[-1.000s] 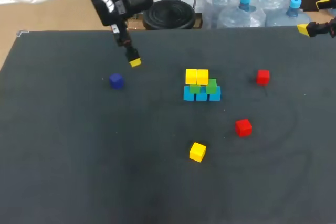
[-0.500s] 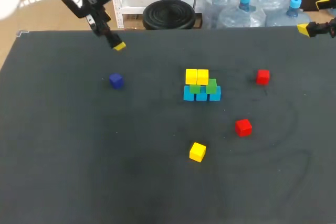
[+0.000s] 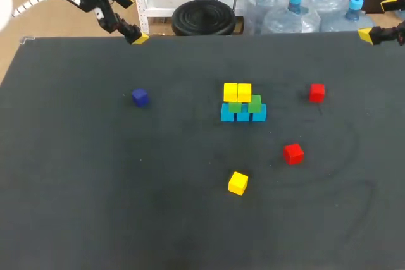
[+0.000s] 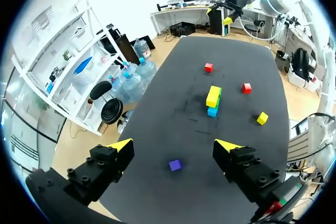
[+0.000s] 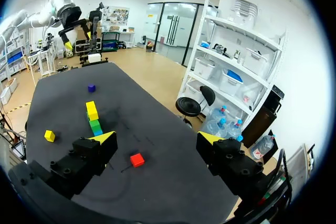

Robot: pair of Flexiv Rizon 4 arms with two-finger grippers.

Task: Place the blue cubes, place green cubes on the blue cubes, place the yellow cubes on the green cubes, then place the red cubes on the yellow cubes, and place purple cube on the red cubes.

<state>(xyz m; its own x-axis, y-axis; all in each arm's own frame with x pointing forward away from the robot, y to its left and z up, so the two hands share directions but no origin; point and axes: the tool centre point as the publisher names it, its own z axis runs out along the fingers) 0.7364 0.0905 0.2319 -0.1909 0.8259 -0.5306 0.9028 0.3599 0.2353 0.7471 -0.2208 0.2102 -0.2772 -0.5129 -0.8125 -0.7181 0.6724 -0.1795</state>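
In the head view, 2 yellow cubes (image 3: 237, 92) are seen on green cubes (image 3: 245, 105) over blue cubes (image 3: 243, 114) at mid-table. A loose yellow cube (image 3: 238, 183), a near red cube (image 3: 293, 153), a far red cube (image 3: 317, 92) and a purple cube (image 3: 140, 97) lie scattered around them.

In the left wrist view, the left gripper (image 4: 173, 144) is held wide and empty, with the purple cube ahead.

In the right wrist view, the right gripper (image 5: 156, 138) is spread wide and empty, with the far red cube ahead.

Bright, even overhead light; soft faint shadow beside cube stack (image 5: 93, 119) on dark matte table (image 5: 157, 182).
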